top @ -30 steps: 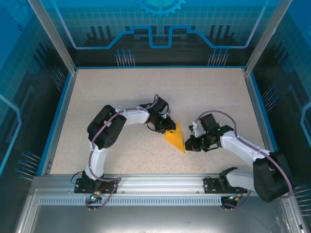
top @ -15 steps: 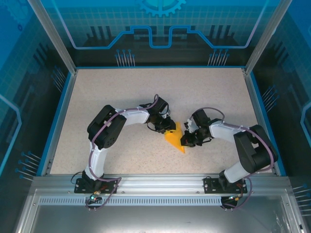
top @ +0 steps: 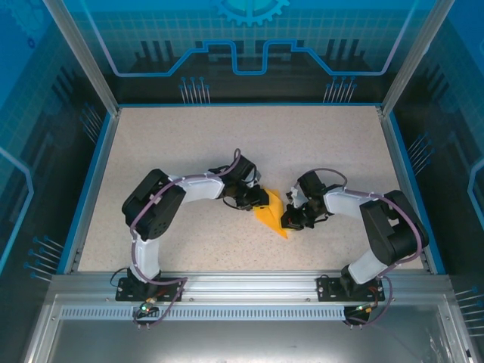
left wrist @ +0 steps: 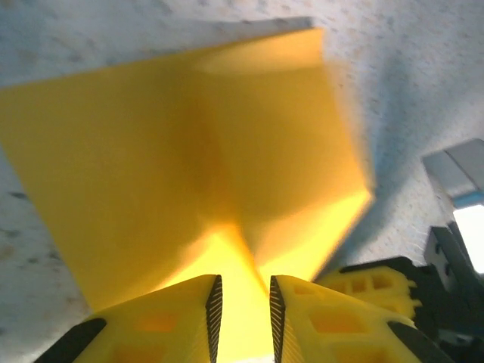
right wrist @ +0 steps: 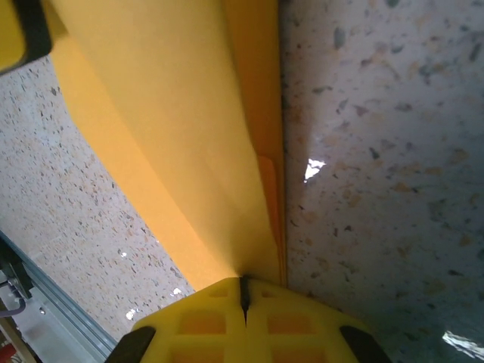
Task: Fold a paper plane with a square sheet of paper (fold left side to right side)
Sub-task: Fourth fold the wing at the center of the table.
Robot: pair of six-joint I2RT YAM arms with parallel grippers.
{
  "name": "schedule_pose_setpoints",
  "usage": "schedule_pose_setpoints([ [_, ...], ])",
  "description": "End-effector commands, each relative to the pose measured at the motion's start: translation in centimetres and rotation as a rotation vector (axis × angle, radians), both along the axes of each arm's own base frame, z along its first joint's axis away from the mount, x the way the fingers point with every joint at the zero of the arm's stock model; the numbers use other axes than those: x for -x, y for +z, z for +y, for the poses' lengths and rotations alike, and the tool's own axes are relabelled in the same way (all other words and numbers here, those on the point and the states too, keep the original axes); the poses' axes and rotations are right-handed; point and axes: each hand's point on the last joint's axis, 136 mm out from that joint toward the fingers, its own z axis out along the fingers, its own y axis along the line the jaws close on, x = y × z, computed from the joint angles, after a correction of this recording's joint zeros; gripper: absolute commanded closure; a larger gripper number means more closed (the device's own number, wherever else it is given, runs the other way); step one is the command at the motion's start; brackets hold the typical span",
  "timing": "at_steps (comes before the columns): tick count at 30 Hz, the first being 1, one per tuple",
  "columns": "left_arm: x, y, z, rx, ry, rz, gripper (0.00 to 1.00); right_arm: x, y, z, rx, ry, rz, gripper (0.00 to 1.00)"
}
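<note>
The square sheet of paper [top: 273, 216], plain orange-yellow, lies mid-table folded into a narrow pointed shape with its tip toward the near edge. My left gripper [top: 258, 200] is at its far left corner. In the left wrist view its jaws [left wrist: 242, 302] stand a narrow gap apart, and the paper's [left wrist: 189, 136] raised centre crease runs into that gap. My right gripper [top: 288, 220] is at the paper's right edge. The right wrist view shows it [right wrist: 243, 291] shut on the layered edge of the paper [right wrist: 166, 136], which lifts off the table.
The speckled tabletop [top: 189, 144] is bounded by blue rails and glass walls on three sides. A metal rail [top: 242, 291] with both arm bases runs along the near edge. The right gripper's yellow finger [left wrist: 370, 283] sits close beside my left one.
The right arm lowered its shut gripper at the paper's right edge. The left arm's elbow shifted left while its gripper stayed at the paper's far corner.
</note>
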Motion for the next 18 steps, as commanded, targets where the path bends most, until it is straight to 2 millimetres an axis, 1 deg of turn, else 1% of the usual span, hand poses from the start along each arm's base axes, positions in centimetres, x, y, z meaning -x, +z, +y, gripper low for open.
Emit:
schedule_pose_setpoints([
  [1, 1.2, 1.7, -2.2, 0.088, -0.063, -0.030, 0.76, 2.1, -2.5, -2.6, 0.171, 0.010, 0.061, 1.00],
  [5, 2.6, 1.0, -3.9, 0.133, -0.101, 0.010, 0.79, 2.1, -2.5, -2.6, 0.171, 0.014, 0.064, 1.00],
  [10, 3.4, -0.1, -4.8, 0.144, -0.122, 0.055, 0.83, 2.2, -2.6, -2.8, 0.179, 0.017, 0.065, 1.00],
  [13, 3.6, -0.9, -4.9, 0.130, -0.121, 0.078, 0.84, 2.2, -2.6, -2.7, 0.179, 0.017, 0.066, 1.00],
  [18, 3.6, -2.9, -4.1, 0.071, -0.097, 0.097, 0.85, 2.2, -2.6, -2.7, 0.179, 0.020, 0.071, 1.00],
])
